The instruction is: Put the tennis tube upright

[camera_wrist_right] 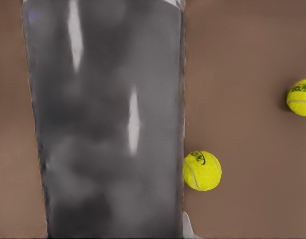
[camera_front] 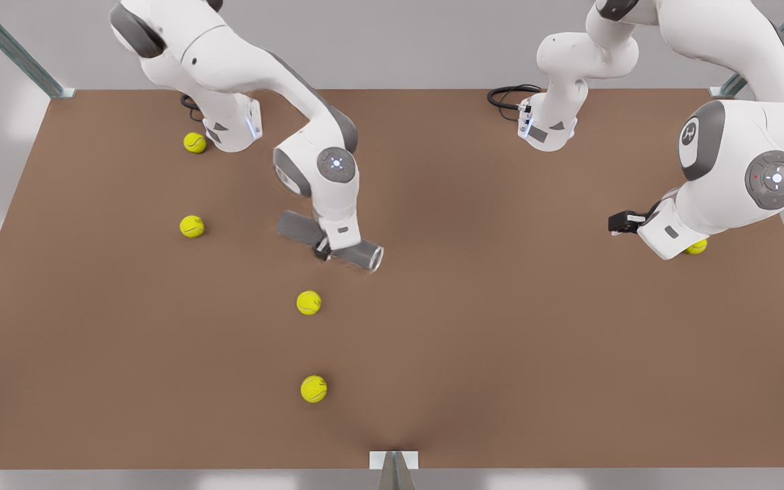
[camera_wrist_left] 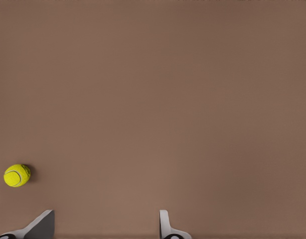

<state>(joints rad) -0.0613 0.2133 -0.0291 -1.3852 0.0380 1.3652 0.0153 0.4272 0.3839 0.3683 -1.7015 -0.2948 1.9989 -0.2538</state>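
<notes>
Grasp step: the right gripper (camera_front: 324, 246), left of centre in the front view, straddles the middle of the slim grey metallic-looking tennis tube (camera_front: 329, 241), which is held tilted above the brown table (camera_front: 501, 327); jaws look closed on it, though I can't tell how firmly. The left gripper (camera_front: 620, 222), at the right of the front view, waits with fingers (camera_wrist_left: 165, 225) spread wide, holding nothing. Next I'd rotate the tube vertical, landing clear of the nearest yellow-green tennis ball (camera_front: 309, 302), whose dark logo is unreadable.
</notes>
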